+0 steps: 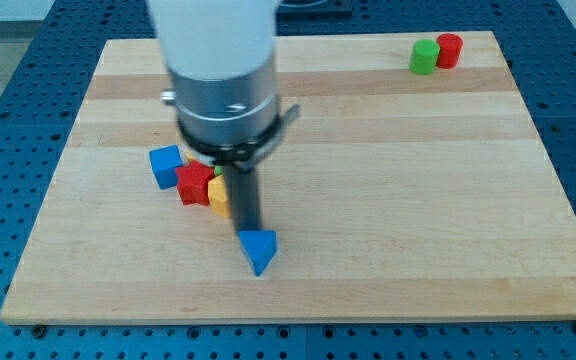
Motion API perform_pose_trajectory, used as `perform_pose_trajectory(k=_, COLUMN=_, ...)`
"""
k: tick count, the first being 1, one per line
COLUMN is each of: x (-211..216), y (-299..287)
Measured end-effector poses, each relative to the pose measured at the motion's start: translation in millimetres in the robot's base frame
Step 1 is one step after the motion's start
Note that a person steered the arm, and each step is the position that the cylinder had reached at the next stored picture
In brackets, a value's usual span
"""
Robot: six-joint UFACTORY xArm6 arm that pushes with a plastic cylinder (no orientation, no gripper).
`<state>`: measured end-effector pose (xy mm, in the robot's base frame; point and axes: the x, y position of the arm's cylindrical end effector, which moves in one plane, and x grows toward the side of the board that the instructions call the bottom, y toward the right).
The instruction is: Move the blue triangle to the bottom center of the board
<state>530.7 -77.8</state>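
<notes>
The blue triangle lies on the wooden board, left of centre and near the view's bottom edge. My tip stands right at the triangle's upper edge, touching it or nearly so. The dark rod rises from there to the arm's grey and white body, which hides part of the board behind it.
A blue cube, a red block and a yellow block cluster just left of the rod. A green block and a red cylinder stand together at the view's top right.
</notes>
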Motion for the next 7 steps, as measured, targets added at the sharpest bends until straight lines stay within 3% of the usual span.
perform_pose_trajectory(k=1, x=3, y=-25)
perform_pose_trajectory(k=2, x=30, y=-14)
perform_pose_trajectory(k=5, x=34, y=21)
perform_pose_trajectory(k=7, x=37, y=-9)
